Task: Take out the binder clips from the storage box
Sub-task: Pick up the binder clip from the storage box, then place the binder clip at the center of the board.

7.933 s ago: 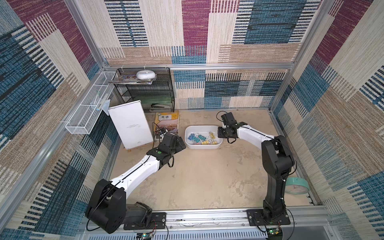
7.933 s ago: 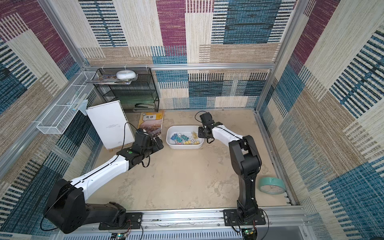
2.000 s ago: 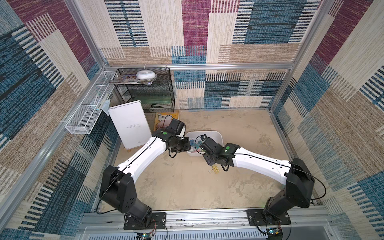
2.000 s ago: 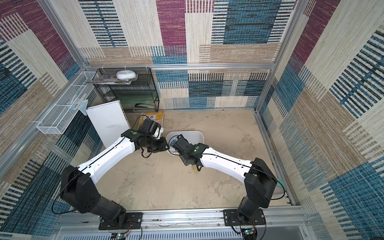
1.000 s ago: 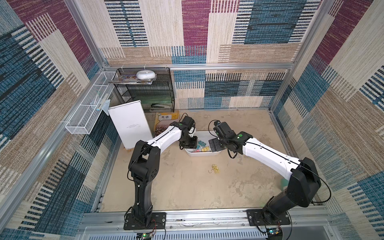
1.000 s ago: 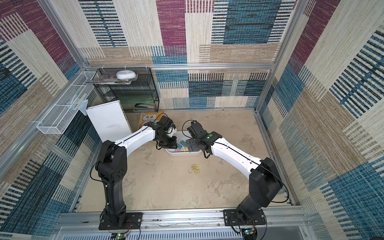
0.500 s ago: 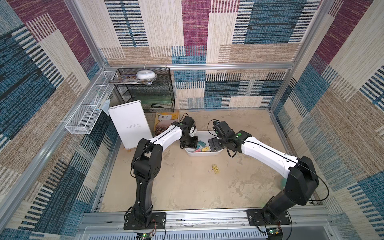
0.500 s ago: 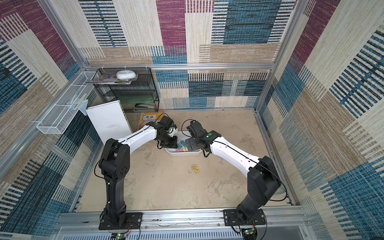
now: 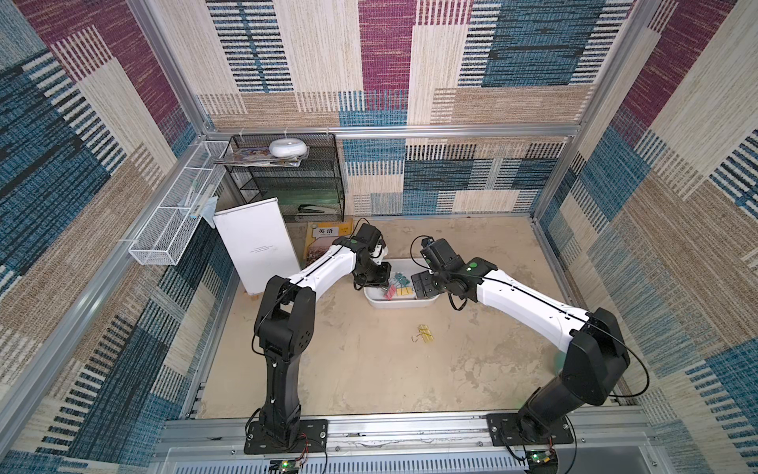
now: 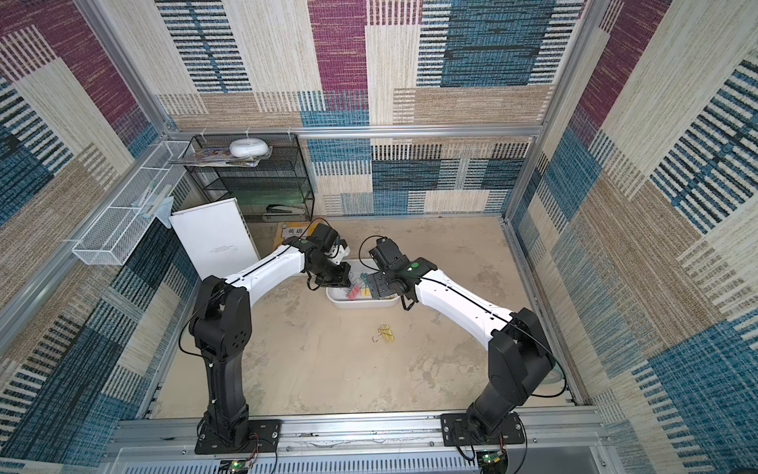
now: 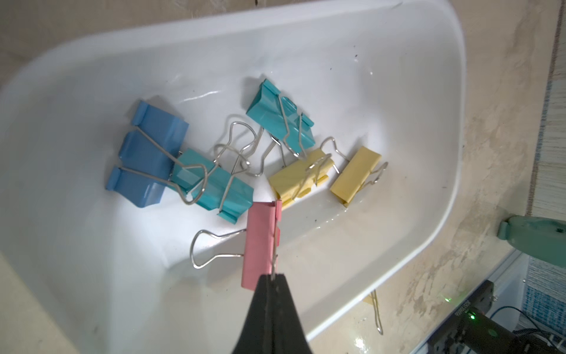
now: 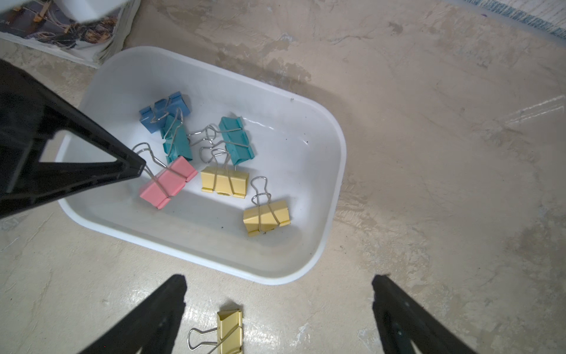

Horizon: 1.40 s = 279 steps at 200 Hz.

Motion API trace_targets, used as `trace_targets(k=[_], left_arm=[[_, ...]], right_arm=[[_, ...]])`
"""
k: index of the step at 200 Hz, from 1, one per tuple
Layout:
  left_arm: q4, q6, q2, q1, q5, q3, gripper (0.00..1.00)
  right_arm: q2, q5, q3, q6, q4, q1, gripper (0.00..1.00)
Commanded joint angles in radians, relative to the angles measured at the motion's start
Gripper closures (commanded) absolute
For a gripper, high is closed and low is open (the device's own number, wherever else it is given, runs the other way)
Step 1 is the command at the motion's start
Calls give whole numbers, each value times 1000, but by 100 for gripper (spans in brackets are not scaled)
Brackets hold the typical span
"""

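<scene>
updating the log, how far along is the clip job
Done: one loose yellow clip lies on the table. In hand: left claw shut on the pink clip, inside the storage box. Left: the blue clip, two teal clips, two yellow clips.

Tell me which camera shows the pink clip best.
The right wrist view: the whole pink clip shows there, body and both wire handles, one pinched by the left gripper. The left wrist view is closer, but the gripper covers one end. In both top views it is a small pink speck in the white box.
</scene>
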Motion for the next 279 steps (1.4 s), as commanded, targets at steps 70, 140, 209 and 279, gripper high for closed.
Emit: trace_targets(k=[70,140,209,279], left_arm=[[-21,-58,-114,21,157,-38,100],[-33,-60,-334,6,179,-290,100],[66,-115,-458,-67,141,-541,100],[203,-157,-367,-114,141,-565,100]], right_arm=[[2,-6,-6,5,16,0,2],[13,-43,-9,7,37,0,1],[21,-80,-11,18,39,0,1],[-7,-80,-38,29,24,5,1]])
